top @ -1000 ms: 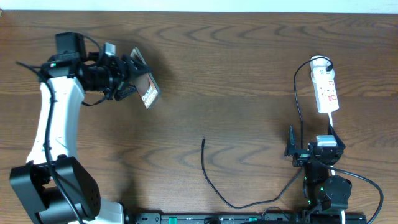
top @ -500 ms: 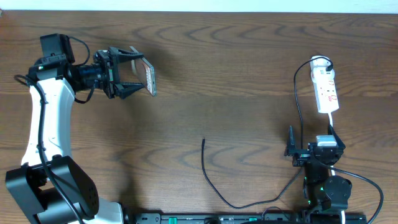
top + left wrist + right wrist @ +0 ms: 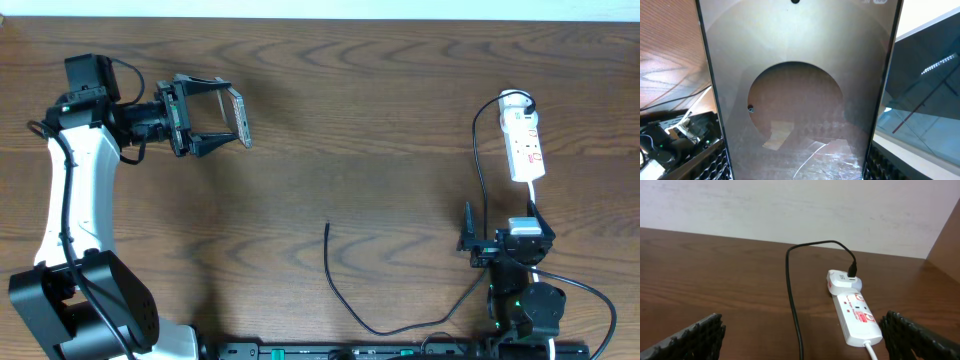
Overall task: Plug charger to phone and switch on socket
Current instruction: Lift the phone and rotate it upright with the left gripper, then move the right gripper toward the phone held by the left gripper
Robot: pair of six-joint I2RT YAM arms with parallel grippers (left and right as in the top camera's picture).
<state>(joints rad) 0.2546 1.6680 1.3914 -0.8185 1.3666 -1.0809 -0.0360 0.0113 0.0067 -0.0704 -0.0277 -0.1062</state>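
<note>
The wooden table (image 3: 350,60) holds little besides the task's own things. The left arm (image 3: 75,190) reaches across its far left side. The left gripper (image 3: 232,116) is spread fairly wide and clamps the phone (image 3: 797,100) by its two long edges. The phone is lifted off the wood and turned on edge to the overhead camera. Its flat face fills the left wrist view.

The right gripper (image 3: 498,228) stands wide apart and empty, just short of the near end of the power strip (image 3: 856,312). The strip lies at the far right, with a white plug (image 3: 842,282) seated in its far end.

The black charger cable (image 3: 345,300) runs from that plug down past the right gripper. It loops along the near edge, then rises to the middle of the table. Its connector tip (image 3: 327,226) lies there loose, well apart from the phone.

So only the phone's pickup looks done. Grasping the tip, plugging it in and pressing the switch are left. Whether the switch is on cannot be told. The cable running just beside the right gripper could snag. The phone's charging port faces the overhead camera.
</note>
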